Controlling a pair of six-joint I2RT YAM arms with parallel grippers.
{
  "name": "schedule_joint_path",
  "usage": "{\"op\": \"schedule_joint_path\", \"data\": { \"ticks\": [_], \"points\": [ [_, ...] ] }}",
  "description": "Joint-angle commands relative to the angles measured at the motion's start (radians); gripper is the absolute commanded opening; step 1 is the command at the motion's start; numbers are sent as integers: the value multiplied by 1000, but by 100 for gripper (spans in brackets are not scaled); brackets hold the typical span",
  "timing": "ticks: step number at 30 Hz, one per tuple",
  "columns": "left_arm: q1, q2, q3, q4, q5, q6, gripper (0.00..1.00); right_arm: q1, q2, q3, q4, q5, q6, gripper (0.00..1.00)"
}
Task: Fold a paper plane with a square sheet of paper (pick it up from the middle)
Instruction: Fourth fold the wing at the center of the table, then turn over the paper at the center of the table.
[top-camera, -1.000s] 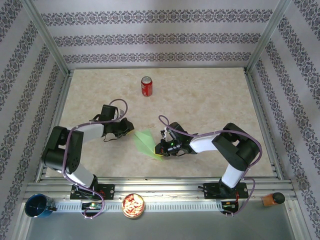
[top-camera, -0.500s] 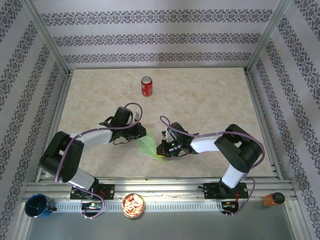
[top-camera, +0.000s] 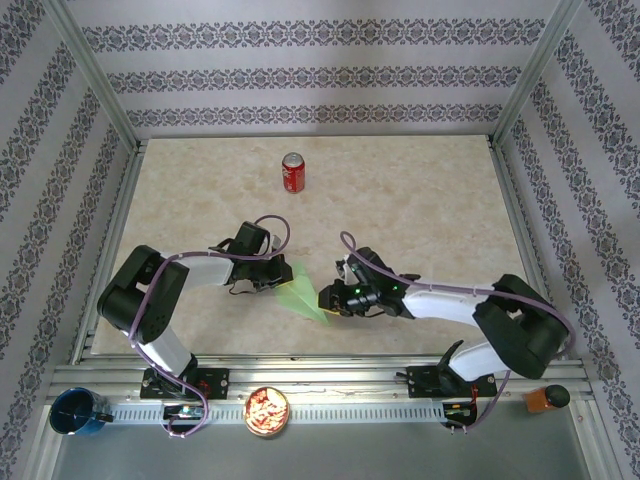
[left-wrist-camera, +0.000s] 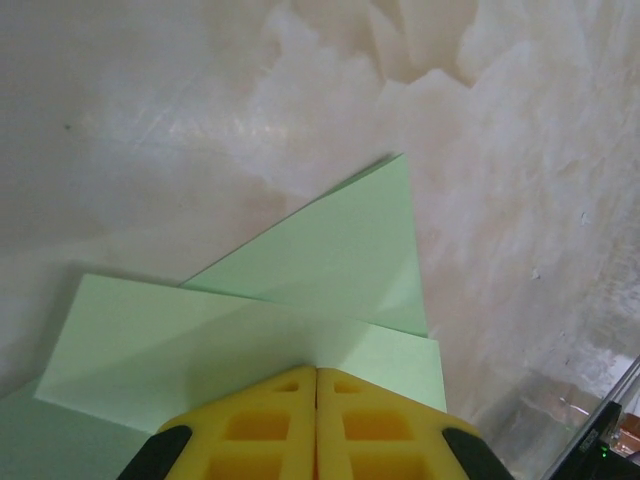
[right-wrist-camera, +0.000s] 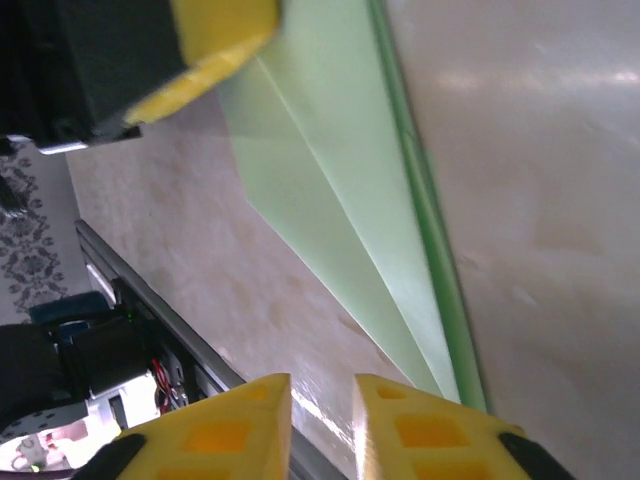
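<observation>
- Your left claw (left-wrist-camera: 316, 380) is closed, fingers together, with its tips on the folded paper plane (left-wrist-camera: 330, 250) lying on the table (left-wrist-camera: 150, 100).
- Your right claw (right-wrist-camera: 322, 395) is narrowly parted beside the plane's point.

Sheet of paper (top-camera: 303, 297): light green, darker green along 1 folded edge. Table (top-camera: 420, 200): beige, marbled. Can (top-camera: 292, 173): red. Walls (top-camera: 320, 75): white with grey floral bands. Left gripper (left-wrist-camera: 316, 375) and right gripper (right-wrist-camera: 320, 390): yellow fingers, black bodies.

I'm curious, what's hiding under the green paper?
The folded green paper lies on the beige table. The closed left hand sits on its edge. Anything beneath the paper is covered.
</observation>
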Motion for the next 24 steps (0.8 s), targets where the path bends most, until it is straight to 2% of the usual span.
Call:
{"op": "schedule_joint_path", "data": {
  "ticks": [1, 17, 24],
  "points": [
    [-7, 20, -34, 13, -12, -16, 7, 15, -36, -59, -33, 38, 110, 27],
    [-4, 18, -42, 23, -7, -36, 7, 45, -24, -105, -43, 99, 178, 28],
    [-3, 25, -43, 27, -10, -36, 7, 46, -27, -108, -20, 87, 179, 27]
  ]
}}
